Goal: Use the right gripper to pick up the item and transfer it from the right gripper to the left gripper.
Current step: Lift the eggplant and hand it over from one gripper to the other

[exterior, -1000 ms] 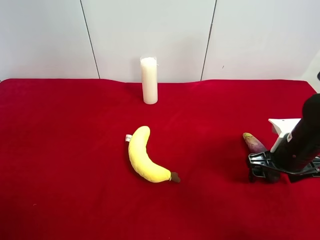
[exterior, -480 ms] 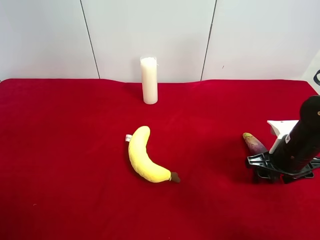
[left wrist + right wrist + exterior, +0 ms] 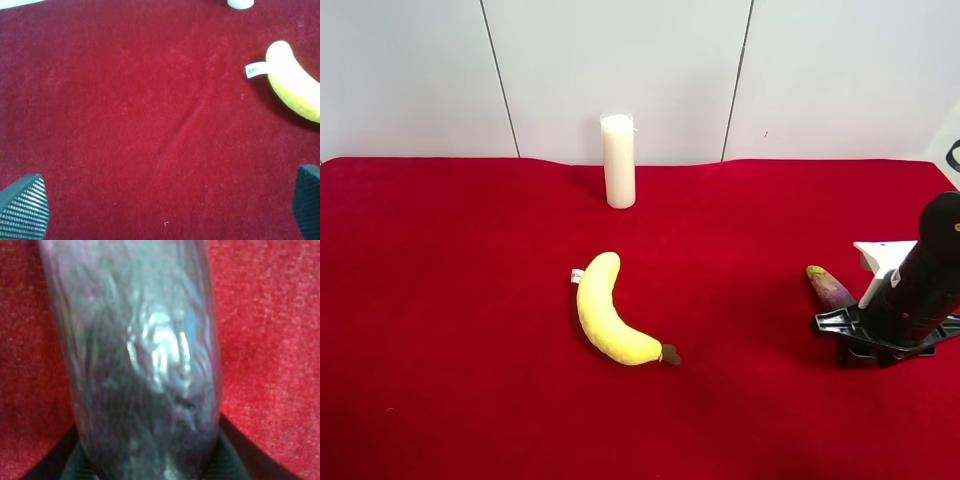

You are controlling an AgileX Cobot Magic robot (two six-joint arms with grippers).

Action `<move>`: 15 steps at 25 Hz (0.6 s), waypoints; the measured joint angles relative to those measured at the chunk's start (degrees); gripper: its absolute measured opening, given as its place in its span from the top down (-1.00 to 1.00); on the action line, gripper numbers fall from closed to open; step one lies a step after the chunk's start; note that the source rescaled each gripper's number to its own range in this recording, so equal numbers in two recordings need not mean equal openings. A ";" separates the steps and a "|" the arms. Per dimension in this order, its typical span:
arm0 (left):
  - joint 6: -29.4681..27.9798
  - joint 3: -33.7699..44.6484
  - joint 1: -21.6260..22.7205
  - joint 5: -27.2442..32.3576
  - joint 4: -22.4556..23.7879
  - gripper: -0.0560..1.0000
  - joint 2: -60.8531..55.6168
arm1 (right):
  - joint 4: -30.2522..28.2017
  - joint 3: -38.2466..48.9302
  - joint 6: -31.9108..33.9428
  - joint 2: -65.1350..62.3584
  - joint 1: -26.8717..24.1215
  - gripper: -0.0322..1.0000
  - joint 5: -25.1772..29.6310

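Observation:
The item, a dark purple toy eggplant (image 3: 828, 287) with a yellow-green stem end, lies on the red cloth at the exterior high view's right. My right gripper (image 3: 855, 340), on the black arm with a white bracket, is down at the item's near end. In the right wrist view the eggplant (image 3: 135, 350) fills the frame, with the black jaws of the right gripper (image 3: 150, 467) pressed against both its sides, shut on it. My left gripper (image 3: 165, 205) is open over bare cloth, nothing between its fingertips (image 3: 22, 207). It does not show in the exterior high view.
A yellow plush banana (image 3: 608, 312) lies mid-table, also showing in the left wrist view as the banana (image 3: 292, 82) with its white tag. A white pillar candle (image 3: 618, 160) stands at the back. The red cloth (image 3: 440, 300) covers the table; a white wall is behind.
My right gripper's jaws have closed around the eggplant's near end. The eggplant has barely shifted. The banana and candle have not moved.

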 joint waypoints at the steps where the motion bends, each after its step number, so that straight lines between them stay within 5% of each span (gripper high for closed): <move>1: 0.00 0.00 0.00 0.00 0.00 -0.93 0.00 | 0.00 0.00 0.00 0.00 0.00 0.94 0.00; 15: 0.00 0.00 0.00 0.00 0.00 -0.93 0.00 | 2.91 -1.16 -5.98 -1.50 4.90 0.94 0.23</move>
